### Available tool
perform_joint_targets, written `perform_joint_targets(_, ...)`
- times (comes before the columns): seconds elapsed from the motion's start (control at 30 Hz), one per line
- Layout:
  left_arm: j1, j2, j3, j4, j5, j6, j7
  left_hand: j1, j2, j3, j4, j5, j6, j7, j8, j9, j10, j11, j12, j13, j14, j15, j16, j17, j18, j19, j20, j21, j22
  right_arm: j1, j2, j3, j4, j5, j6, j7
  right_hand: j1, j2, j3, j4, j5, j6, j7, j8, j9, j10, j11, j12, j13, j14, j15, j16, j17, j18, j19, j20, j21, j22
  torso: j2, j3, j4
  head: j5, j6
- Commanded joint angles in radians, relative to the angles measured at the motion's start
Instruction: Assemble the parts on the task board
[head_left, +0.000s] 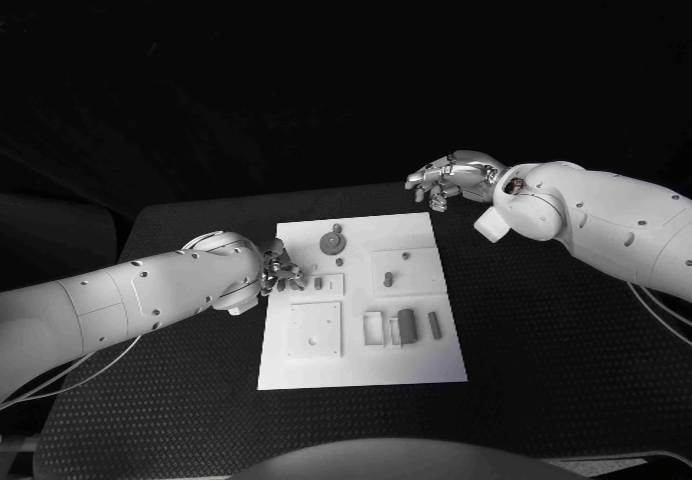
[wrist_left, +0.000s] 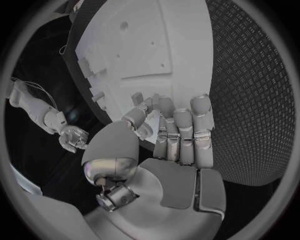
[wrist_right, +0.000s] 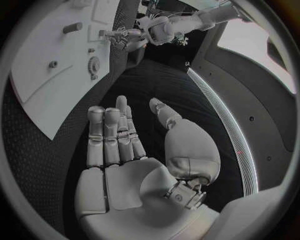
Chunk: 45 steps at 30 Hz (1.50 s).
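Left hand: the left hand (head_left: 277, 270) is at the left edge of the white board (head_left: 418, 365), low over the left end of a small plate. In the left wrist view its fingers (wrist_left: 181, 127) lie straight and close side by side over the board edge. I cannot tell if something is held under the fingertips.

Right hand: the right hand (head_left: 454, 177) hangs above the table behind the far right corner of the board, well apart from it. In the right wrist view the palm is bare and the fingers (wrist_right: 109, 135) are stretched out, so it holds nothing.

Board and parts: the board lies in the middle of the black table (head_left: 562, 340). On it there are a round gear-like part (head_left: 333, 241) near the far edge, a square plate with two pegs (head_left: 402, 270) to the right of it, a flat square plate (head_left: 315, 329) near the front, and some upright small blocks (head_left: 405, 325) beside that.

Step in hand: in my judgement the left hand works on the small part by the left edge, to pick it or to seat it.

How to do it well: I think the fingers should come down slowly and straight, so the part is not pushed off the board. The right hand could stay away, or press the board so it does not slide.

Surface: the table top is dark with a fine raised pattern; it looks not slippery.

Room: the surroundings behind the table are dark.
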Motion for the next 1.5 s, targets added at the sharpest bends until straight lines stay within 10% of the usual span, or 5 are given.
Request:
perform_joint_targets(0.03,-0.007,-0.001,-0.006,-0.002,-0.013,0.034,-0.03,0.004,0.008,0.014,-0.01,0.003,0.003,-0.004,0.084,0.028,0.023,-0.024,0.004,0.002,0.06,-0.064,0.006,0.001,0.025,0.034,-0.041,0.006,0.022,0.0,0.001,0.001,0.0,-0.004,0.015,0.007,-0.009,0.002,0.004,-0.002,0.004,-0.001,0.006,-0.003,0.001,-0.006,-0.002,0.007,-0.002,-0.003,-0.006,0.003,-0.001,0.047,0.002,-0.005,-0.005,0.012,0.001,-0.0003,-0.0001,-0.002,0.001)
perform_joint_targets(0.97,-0.008,0.016,-0.006,-0.007,-0.093,0.065,-0.048,0.002,0.007,0.014,-0.009,0.005,0.0,-0.004,0.087,0.028,0.022,-0.024,0.005,0.001,0.059,-0.064,0.007,0.0,0.024,0.034,-0.04,0.008,0.022,0.0,-0.002,0.001,0.006,-0.019,0.013,0.007,-0.009,0.002,0.004,-0.002,0.004,-0.001,0.006,-0.003,0.001,-0.006,-0.002,0.007,-0.002,-0.003,-0.005,0.003,-0.001,0.047,0.002,-0.005,-0.005,0.012,0.001,-0.0013,0.0007,-0.003,0.001)
perform_joint_targets(1.5,-0.011,0.029,-0.007,-0.013,-0.087,0.06,-0.039,-0.039,-0.013,0.006,-0.002,0.118,0.003,-0.008,0.114,0.023,0.025,-0.028,0.024,0.002,0.062,-0.068,0.024,-0.006,0.019,0.037,-0.04,0.022,0.019,0.0,-0.002,0.001,0.006,-0.021,0.012,0.008,-0.009,0.002,0.004,-0.002,0.004,-0.001,0.006,-0.003,0.002,-0.006,-0.002,0.008,-0.002,-0.003,-0.005,0.003,-0.001,0.047,0.002,-0.005,-0.005,0.012,0.001,-0.0008,0.0006,-0.003,0.0)
